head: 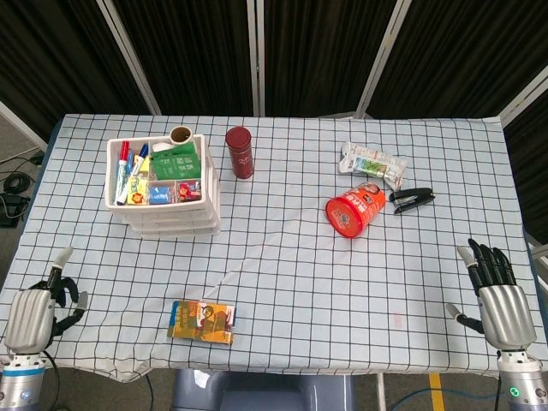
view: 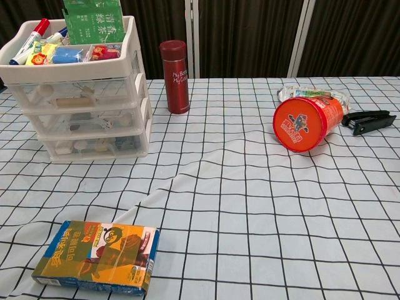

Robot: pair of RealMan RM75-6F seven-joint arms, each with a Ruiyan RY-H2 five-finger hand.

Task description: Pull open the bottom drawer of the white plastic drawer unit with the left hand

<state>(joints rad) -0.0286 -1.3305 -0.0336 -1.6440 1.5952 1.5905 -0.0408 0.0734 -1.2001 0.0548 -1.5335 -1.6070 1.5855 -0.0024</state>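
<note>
The white plastic drawer unit (head: 171,214) stands at the table's left, its top tray full of pens and packets. In the chest view its three drawers are all pushed in, and the bottom drawer (view: 97,147) sits flush at the base. My left hand (head: 36,310) hovers at the near left corner of the table, well in front of the unit. It holds nothing; one finger points out and the others are bent. My right hand (head: 494,293) is at the near right edge, fingers spread and empty. Neither hand shows in the chest view.
A dark red flask (head: 240,152) stands just right of the unit. A colourful box (head: 201,322) lies near the front edge. An orange can (head: 354,211) lies on its side, with a black stapler (head: 412,199) and a snack packet (head: 373,162) at the right.
</note>
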